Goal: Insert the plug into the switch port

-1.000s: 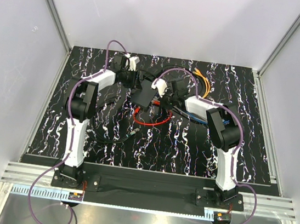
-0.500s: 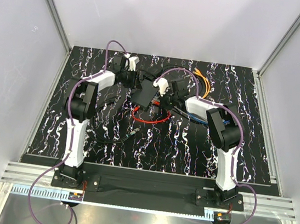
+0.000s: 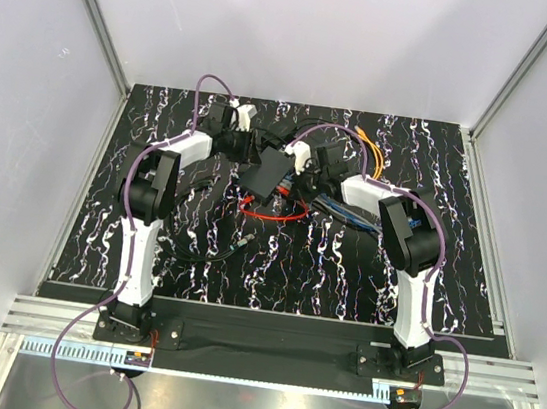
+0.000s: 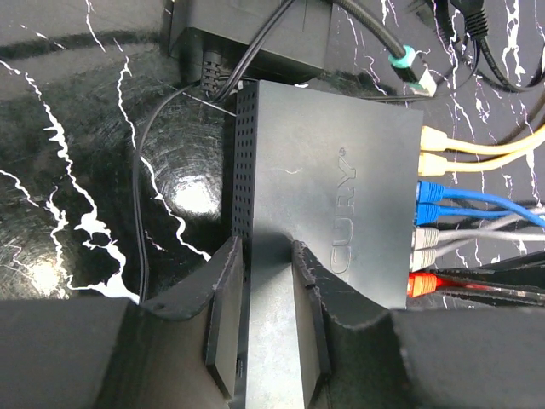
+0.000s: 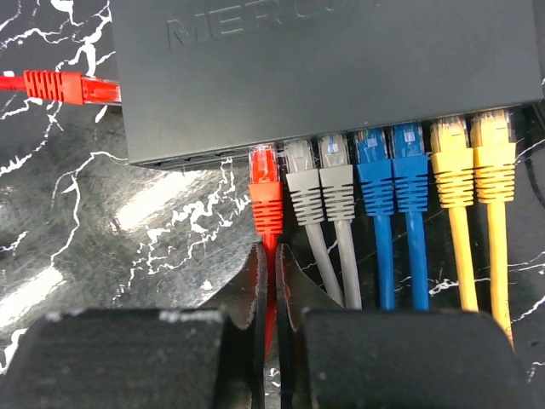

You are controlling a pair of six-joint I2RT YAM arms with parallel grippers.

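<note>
The switch (image 3: 266,171) is a flat black box at the middle back of the mat. My left gripper (image 3: 244,145) is shut on its left edge; in the left wrist view (image 4: 268,247) both fingers clamp the switch (image 4: 332,170). My right gripper (image 3: 303,173) is shut on the red cable just behind the red plug (image 5: 265,183), as the right wrist view (image 5: 271,251) shows. The plug's front end is in a socket of the switch (image 5: 324,68), left of the grey, blue and yellow plugs, and stands out slightly more than they do.
The red cable (image 3: 272,214) loops on the mat in front of the switch, and its other plug (image 5: 64,87) lies by the switch's left side. A black power adapter (image 4: 255,38) and a green-tipped plug (image 4: 411,68) lie behind the switch. Orange cables (image 3: 367,141) trail to the back right.
My right gripper has moved a little right and toward the back with the red cable. The switch and the left gripper have shifted slightly with it, and the red loop has tightened.
</note>
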